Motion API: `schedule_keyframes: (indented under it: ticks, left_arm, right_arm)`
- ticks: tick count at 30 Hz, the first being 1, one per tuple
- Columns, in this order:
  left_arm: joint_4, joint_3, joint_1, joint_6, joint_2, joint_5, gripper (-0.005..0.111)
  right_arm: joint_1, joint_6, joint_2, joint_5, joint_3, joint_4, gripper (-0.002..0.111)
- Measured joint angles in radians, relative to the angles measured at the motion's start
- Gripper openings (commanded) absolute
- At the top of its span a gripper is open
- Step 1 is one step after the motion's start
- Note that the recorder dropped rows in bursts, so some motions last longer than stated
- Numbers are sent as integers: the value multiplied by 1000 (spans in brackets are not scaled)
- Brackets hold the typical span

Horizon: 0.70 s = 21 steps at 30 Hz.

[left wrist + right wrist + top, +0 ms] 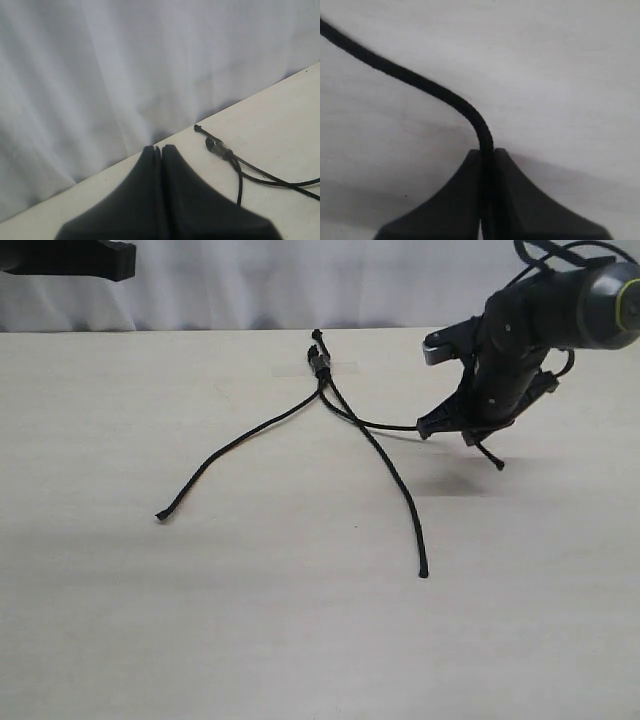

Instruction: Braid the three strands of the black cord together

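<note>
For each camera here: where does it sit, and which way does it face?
Exterior view: off the arms, looks across the table toward the white curtain; right gripper shows.
Left wrist view: held high, faces the curtain and table edge; shut left gripper shows.
Right wrist view: close over the table; right gripper shut on a strand.
Shared: exterior and left wrist both show the black cord's bound end.

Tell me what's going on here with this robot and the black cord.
The right claw is shut on one strand of the black cord, near that strand's tip. The left strand and middle strand lie loose and splayed on the table; nothing is braided yet. The left claw is shut, empty, off to the side.
</note>
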Motion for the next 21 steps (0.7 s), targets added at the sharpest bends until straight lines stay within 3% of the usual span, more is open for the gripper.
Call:
schedule_keyframes:
  ticks: [12, 17, 21]
  left_arm:
    - [0, 0, 0, 0, 0, 0, 0]
    - [0, 0, 0, 0, 0, 0, 0]
    - [0, 0, 0, 0, 0, 0, 0]
  right_arm:
    - [14, -6, 52, -4, 0, 65, 5]
    - [14, 31, 52, 0, 0, -21, 18]
    - [14, 112, 52, 16, 0, -112, 20]
